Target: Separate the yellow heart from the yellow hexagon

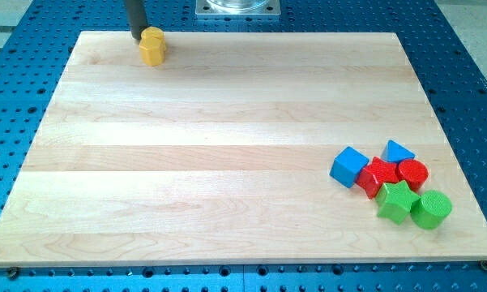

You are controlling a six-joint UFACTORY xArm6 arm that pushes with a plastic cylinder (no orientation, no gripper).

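Green blocks (pixel 413 204) nearest; yellow hexagon (pixel 152 45) touching my tip (pixel 136 37).

Pale wooden board (pixel 227 146) lies on a blue perforated table (pixel 470 89).

A straight, dark grey cylindrical rod with a smooth matte surface, narrowing slightly to my tip (pixel 137 37), rounded and black.

A dark rod (pixel 135 18) meets yellow blocks (pixel 152 46) on a pale striped wooden board (pixel 227 162) over a blue perforated table (pixel 16 97), with two blue (pixel 349 166), two red (pixel 378 176) and two green blocks (pixel 395 201).
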